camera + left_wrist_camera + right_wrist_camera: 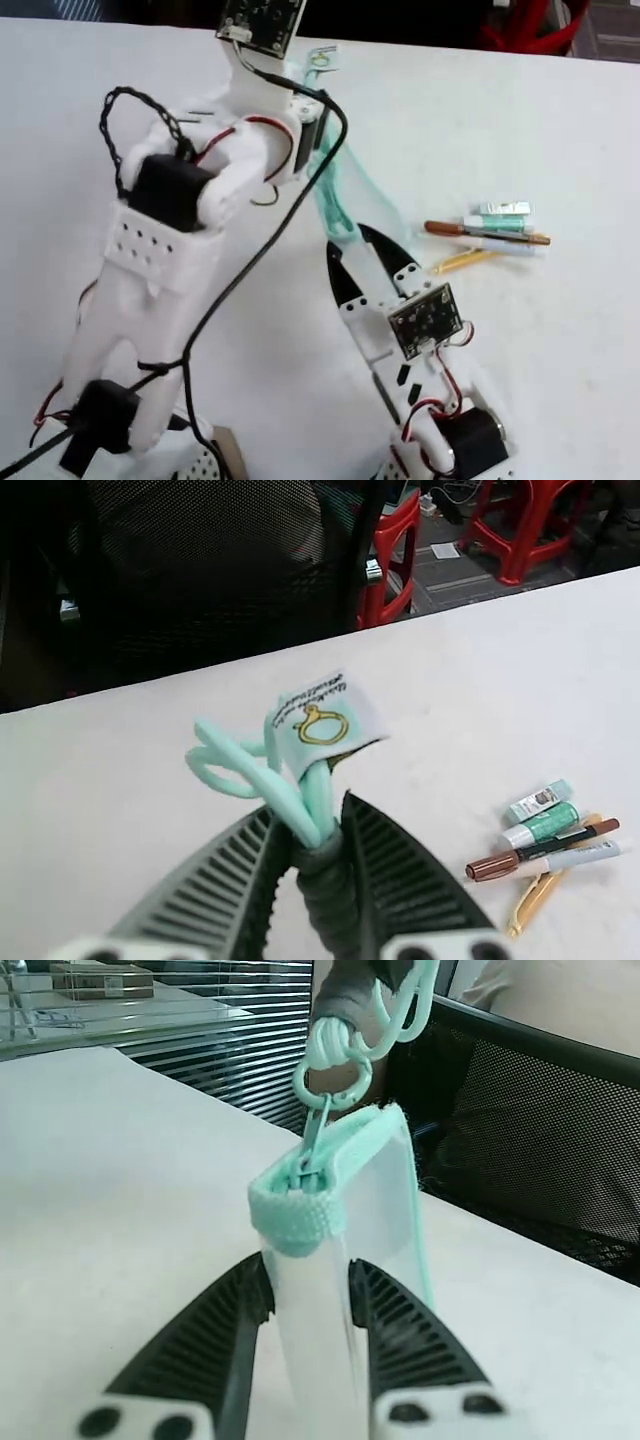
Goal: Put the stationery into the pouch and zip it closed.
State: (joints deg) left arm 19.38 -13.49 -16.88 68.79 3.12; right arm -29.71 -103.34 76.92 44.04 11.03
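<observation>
Jaws of left gripper (pixel 315 830) pinched on the pouch's mint cord loop (pixel 288 795) beside its tag (pixel 325 720); jaws of right gripper (pixel 310 1290) narrowed onto the zip end of the pouch (pixel 385 1210), which is stretched between them, running from 12 o'clock toward centre in the high view. Stationery (pixel 490 235), pens and small tubes, heaped on the table (pixel 540 130) at 3 o'clock of the right gripper, not yet inside. Pouch judged light, thin, floppy, slick; best gripped at the stiffer zip trim or loop, pens at mid-barrel.
</observation>
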